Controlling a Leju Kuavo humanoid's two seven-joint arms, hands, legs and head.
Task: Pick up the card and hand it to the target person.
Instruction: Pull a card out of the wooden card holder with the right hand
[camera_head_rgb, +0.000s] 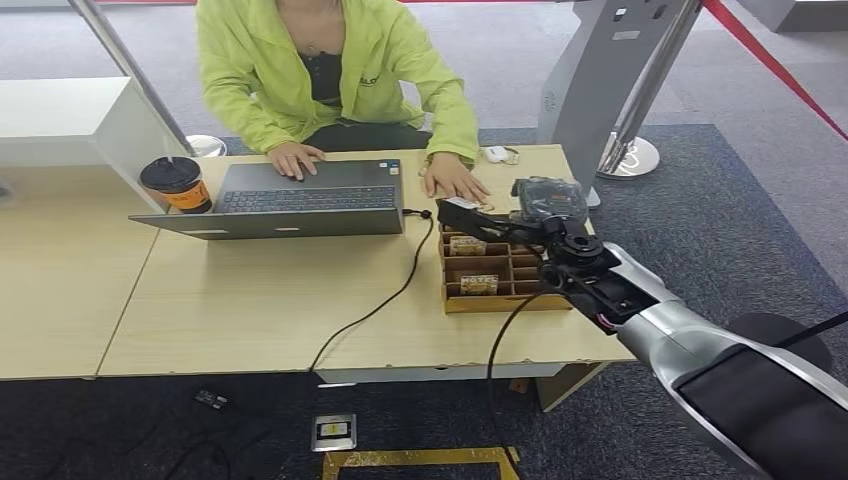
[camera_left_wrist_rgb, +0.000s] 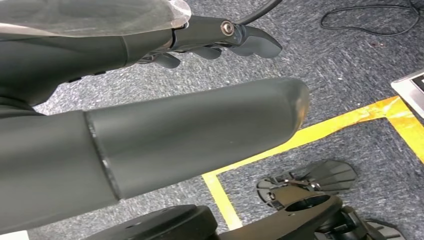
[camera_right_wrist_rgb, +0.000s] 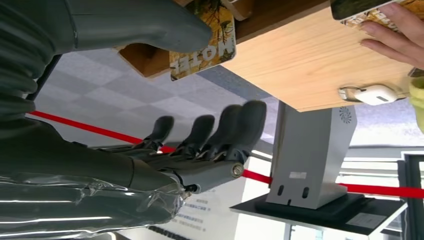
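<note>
Light wooden table on grey carpet, person in a lime jacket seated at the far side, one hand on an open laptop, the other hand flat on the table just far of a wooden compartment box. Coffee cup left of the laptop, black cable running across the table. Cards stand upright in the box's left compartments. Right hand reaches over the box's far edge, fingers spread apart, thumb beside a card marked HOTEL, grasp not confirmed, cannot tell. Left hand hangs over the carpet, fingers extended, holding nothing
</note>
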